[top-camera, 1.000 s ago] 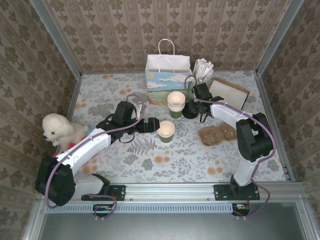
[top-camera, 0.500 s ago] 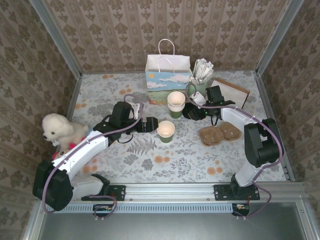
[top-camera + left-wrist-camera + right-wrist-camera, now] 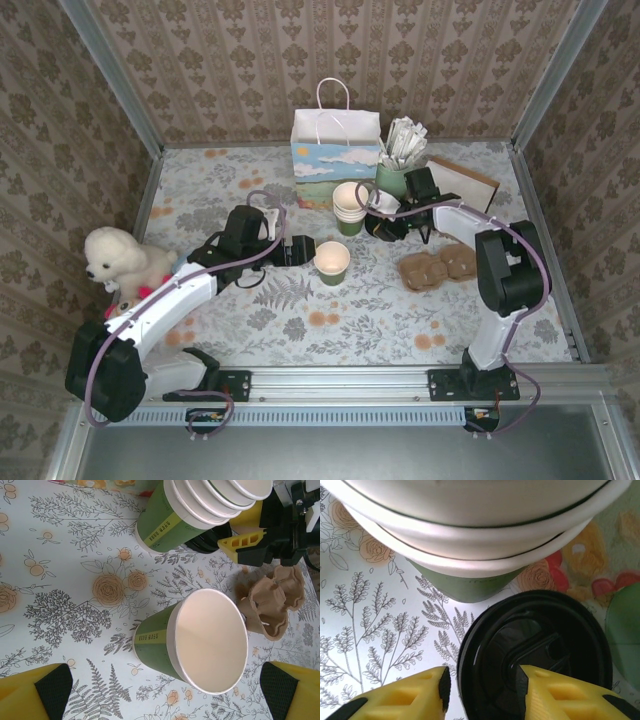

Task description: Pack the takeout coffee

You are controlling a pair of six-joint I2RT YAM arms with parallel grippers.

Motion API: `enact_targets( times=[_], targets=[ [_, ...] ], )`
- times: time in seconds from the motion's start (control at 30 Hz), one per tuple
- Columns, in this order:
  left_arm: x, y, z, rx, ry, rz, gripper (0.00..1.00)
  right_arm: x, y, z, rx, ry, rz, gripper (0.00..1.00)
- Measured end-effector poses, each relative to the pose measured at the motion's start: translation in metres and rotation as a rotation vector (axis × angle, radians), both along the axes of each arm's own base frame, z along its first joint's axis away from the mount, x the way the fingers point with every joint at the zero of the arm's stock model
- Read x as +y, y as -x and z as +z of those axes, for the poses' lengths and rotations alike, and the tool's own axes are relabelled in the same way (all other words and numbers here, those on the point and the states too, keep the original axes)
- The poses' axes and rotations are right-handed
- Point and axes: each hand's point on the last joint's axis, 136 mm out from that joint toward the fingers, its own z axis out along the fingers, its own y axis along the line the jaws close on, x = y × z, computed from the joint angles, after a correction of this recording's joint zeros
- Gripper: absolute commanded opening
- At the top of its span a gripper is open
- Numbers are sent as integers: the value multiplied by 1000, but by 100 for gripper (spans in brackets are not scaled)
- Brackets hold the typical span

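The dark-green paper cup [image 3: 207, 647] is seen upright and lidless on the desk [image 3: 60, 580], straight ahead of the left hand [image 3: 165, 690]. It sits beyond that hand's fingertips, which are spread wide to either side, and no contact with the cup wall is shown. Its long axis is taken to be vertical, with the cream inside turned up and open.

The black plastic lid [image 3: 540, 650] is found flat on the desk directly beneath the right hand [image 3: 481, 680]. Just beyond that hand's fingertips rises the stack of lidless green cups [image 3: 470, 540], close beside the lid. The right hand's fingers are held part-way apart astride the lid's near rim, one outside the rim and the other over the recessed top. No pinch on the rim can be made out.

The left hand is judged nearer to the cup and the right hand nearer to the lid. The lid lies apart from the cup, beyond it as seen from the left hand. Lidding is judged to be the step in hand: the lid would have to be gripped and carried across to the open mouth. The gift bag [image 3: 335, 150] stands well beyond both hands.
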Motion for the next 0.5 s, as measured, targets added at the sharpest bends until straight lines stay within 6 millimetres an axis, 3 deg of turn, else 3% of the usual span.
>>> enact_targets(
  times=[0.33, 0.5],
  targets=[
    [-1, -4, -1, -5, 3, 7, 100, 5, -8, 0, -35, 10, 58, 39],
    [-2, -4, -2, -1, 1, 7, 100, 5, -3, -11, -22, 25, 78, 38]
  ],
)
